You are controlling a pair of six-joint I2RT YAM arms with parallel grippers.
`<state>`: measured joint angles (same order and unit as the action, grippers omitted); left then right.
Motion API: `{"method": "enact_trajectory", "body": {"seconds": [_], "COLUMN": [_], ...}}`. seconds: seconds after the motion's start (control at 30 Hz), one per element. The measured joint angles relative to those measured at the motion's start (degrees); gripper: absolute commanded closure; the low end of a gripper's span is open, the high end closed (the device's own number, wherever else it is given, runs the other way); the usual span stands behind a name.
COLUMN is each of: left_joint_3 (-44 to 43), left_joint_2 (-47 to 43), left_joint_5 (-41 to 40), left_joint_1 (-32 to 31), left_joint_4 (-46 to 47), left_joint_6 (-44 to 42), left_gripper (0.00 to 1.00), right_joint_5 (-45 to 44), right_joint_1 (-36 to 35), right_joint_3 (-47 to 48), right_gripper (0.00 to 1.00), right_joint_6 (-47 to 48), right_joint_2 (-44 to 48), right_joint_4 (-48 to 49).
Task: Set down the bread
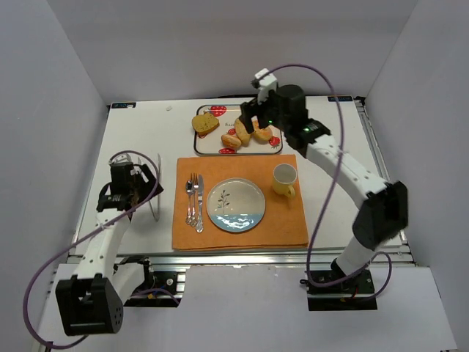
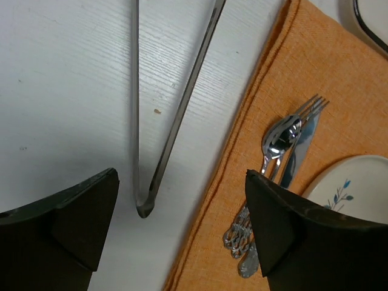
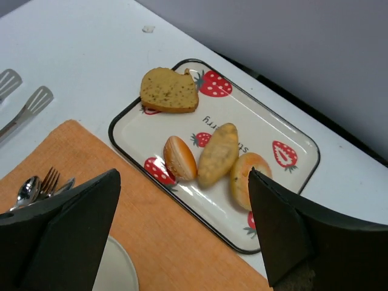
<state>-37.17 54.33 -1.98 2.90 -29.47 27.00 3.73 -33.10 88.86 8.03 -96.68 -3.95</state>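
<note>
Right pincer [image 1: 253, 119] hovers over the strawberry tray [image 3: 303, 142], jaws spread wide, nothing held. The bread [image 3: 245, 177], a round bun, lies flat in the tray at its right end in the top view, just beside the long roll [image 3: 218, 154].

In the wrist view it sits off-centre, close by the right-hand finger, not between the jaws. Round, so no long axis to align; browned top faces up.

Left pincer [image 2: 180, 176] is wide open and empty over the tongs [image 2: 176, 121], well apart. Right arm is nearer. Judgement: shift sideways before descending.

Bread [image 3: 244, 177] partly behind right gripper [image 3: 183, 177]
</note>
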Motion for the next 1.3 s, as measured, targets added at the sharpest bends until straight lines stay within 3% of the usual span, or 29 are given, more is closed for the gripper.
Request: {"method": "enact_trajectory", "body": {"seconds": [0.13, 0.2, 0.3, 0.33, 0.4, 0.47, 0.53, 0.63, 0.87, 1.3], "left_joint_3": [-3.02, -4.26, -7.8, -8.68, -10.03, -11.26, -12.17, -12.85, -13.6, -13.62], "left_joint_2": [6.27, 7.82, 12.31, 13.68, 16.33, 18.93, 21.57, 24.74, 30.71, 38.36], "left_joint_5": [-0.17, -0.5, -1.22, -1.46, -1.81, -2.21, -3.1, -4.24, -5.07, -3.98], "left_joint_1": [0.0, 0.0, 0.0, 0.0, -0.02, -0.02, -0.09, -0.31, -2.08, -4.15], "left_joint_4": [0.22, -0.33, -0.52, -0.57, -1.01, -2.14, -3.19, -4.13, -4.07, 4.76], "left_joint_6": [-1.66, -2.51, -4.48, -5.14, -6.67, -8.07, -9.53, -11.54, -16.13, -18.43], "left_gripper": [0.02, 0.02, 0.02, 0.02, 0.02, 0.02, 0.02, 0.03, 0.06, 0.19], "right_joint_5": [11.13, 19.12, 30.14, 33.48, 39.39, 44.39, 47.82, 50.84, 53.09, 54.62], "right_joint_1": [5.09, 8.04, 13.05, 14.25, 15.63, 16.52, 17.09, 17.68, 18.51, 22.12], "right_joint_3": [-13.0, -17.31, -25.57, -26.97, -27.61, -27.36, -26.32, -23.96, -23.65, -23.65], "right_gripper": [0.13, 0.2, 0.48, 0.62, 0.68, 0.63, 0.48, 0.42, 0.4, 0.39], "right_joint_6": [2.82, 6.8, 13.6, 15.08, 17.44, 19.23, 20.44, 21.81, 22.23, 19.78], "right_joint_2": [11.63, 13.99, 18.58, 19.17, 19.19, 18.99, 18.34, 16.48, 15.82, 15.67], "right_joint_4": [1.44, 2.36, 0.44, -0.39, -2.45, -4.11, -6.29, -8.59, -9.79, -9.22]}}
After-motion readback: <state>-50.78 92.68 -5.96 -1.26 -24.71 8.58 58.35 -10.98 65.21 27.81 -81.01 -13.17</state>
